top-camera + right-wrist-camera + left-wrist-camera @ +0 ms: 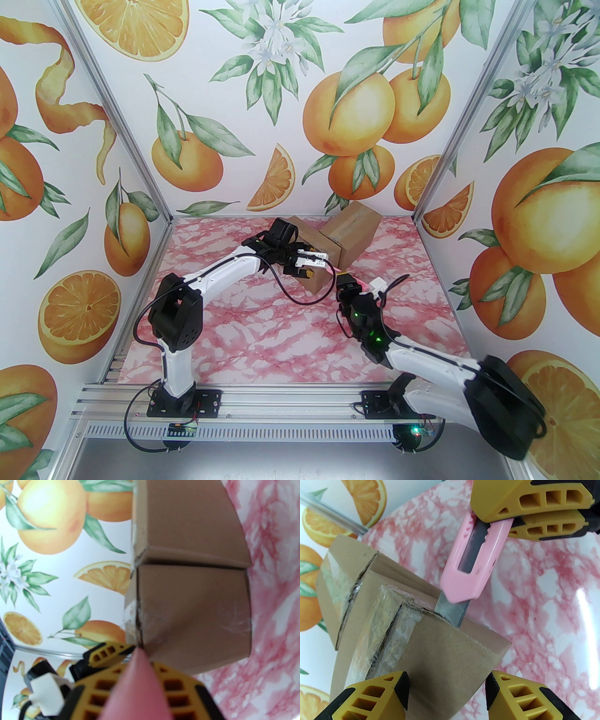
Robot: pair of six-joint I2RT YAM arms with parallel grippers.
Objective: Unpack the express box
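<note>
Here, the left tool (447,687), jaws apart, straddles the brown cardboard express box (450,658) by the pink-marbled desk's (262,337) far edge; the pink utility knife (468,573), clamped in the right tool (501,522), slants down-left from the right, blade in the box's taped seam.

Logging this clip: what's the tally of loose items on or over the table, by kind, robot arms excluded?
cardboard boxes: 2
pink utility knife: 1
Total: 3
</note>
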